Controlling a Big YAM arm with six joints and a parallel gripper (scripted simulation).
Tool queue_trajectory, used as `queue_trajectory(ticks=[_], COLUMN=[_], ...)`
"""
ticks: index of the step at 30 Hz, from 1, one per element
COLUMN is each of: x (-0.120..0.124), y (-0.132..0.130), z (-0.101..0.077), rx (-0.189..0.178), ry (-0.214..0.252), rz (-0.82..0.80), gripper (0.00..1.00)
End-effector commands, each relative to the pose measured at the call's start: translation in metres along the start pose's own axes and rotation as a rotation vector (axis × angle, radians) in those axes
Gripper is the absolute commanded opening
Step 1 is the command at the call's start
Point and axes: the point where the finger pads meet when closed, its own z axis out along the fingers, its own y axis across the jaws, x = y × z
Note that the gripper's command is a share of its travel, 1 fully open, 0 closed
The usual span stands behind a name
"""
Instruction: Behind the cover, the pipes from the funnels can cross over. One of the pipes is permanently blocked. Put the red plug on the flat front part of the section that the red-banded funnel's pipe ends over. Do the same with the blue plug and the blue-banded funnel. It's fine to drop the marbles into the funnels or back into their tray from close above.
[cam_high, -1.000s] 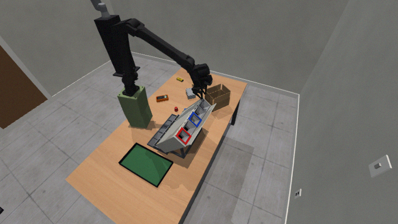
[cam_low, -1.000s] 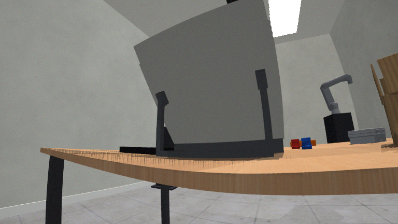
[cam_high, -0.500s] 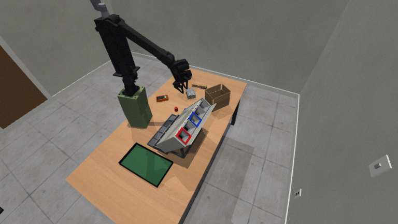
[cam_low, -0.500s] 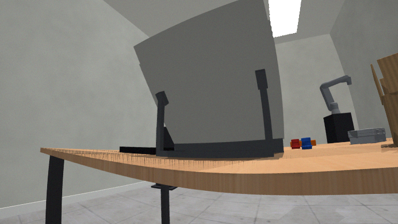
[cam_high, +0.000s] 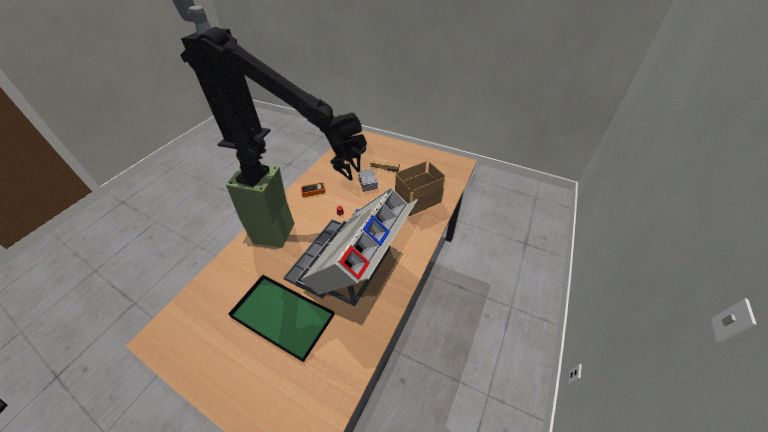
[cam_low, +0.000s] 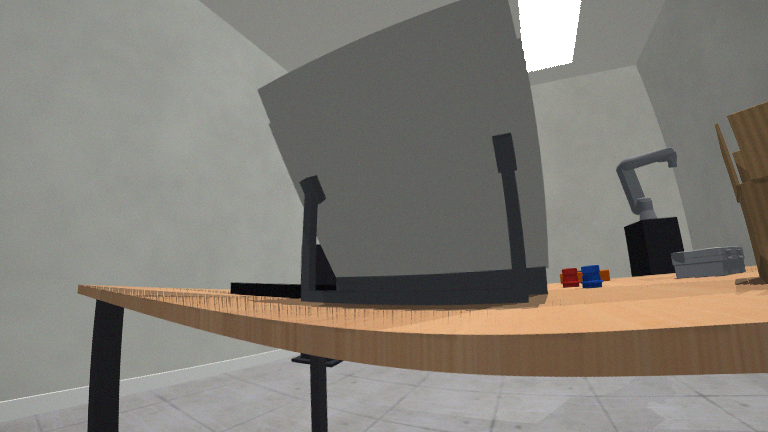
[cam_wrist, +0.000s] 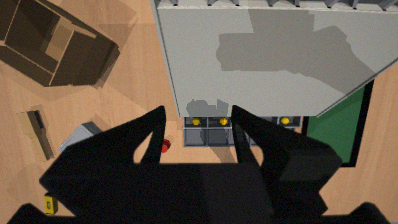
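The grey cover (cam_high: 343, 241) leans on its stand, with the red-banded funnel (cam_high: 354, 262) and the blue-banded funnel (cam_high: 376, 231) along its top edge. My gripper (cam_high: 346, 170) hangs open and empty above the table behind the cover's far end, beside the grey marble tray (cam_high: 367, 179). The red plug (cam_high: 339, 210) stands on the table below it, with the blue plug (cam_low: 590, 276) next to it. In the wrist view my fingers frame the cover's lower edge. Yellow marbles (cam_wrist: 196, 121) (cam_wrist: 223, 121) (cam_wrist: 284, 120) lie in three sections there. The red plug (cam_wrist: 165, 145) shows by the left finger.
An open cardboard box (cam_high: 420, 185) stands right of the tray, with a wooden block (cam_high: 384, 164) behind it. An orange device (cam_high: 313, 188) lies left of the gripper. A green mat (cam_high: 281, 317) lies in front of the cover. The arm's green pedestal (cam_high: 260, 206) stands at the table's left edge.
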Motion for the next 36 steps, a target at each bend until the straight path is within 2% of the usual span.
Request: queue_trajectory(ticks=[1,16,18,33,35,36], x=[-0.007,0.104,0.104,0.158,0.158,0.145], y=[0.007,-0.094,-0.094,-0.142,-0.142,-0.132], z=[-0.006,0.031,0.031,0.048,0.048,0.042], rx=[-0.015,-0.014,-0.014,-0.015,-0.015,-0.009], ry=[-0.035,0.266,0.266,0.401,0.401,0.367], rz=[0.009,0.004,0.004,0.001,0.001,0.028], gripper=[0.59,0.59,0.59,0.59,0.59,0.59])
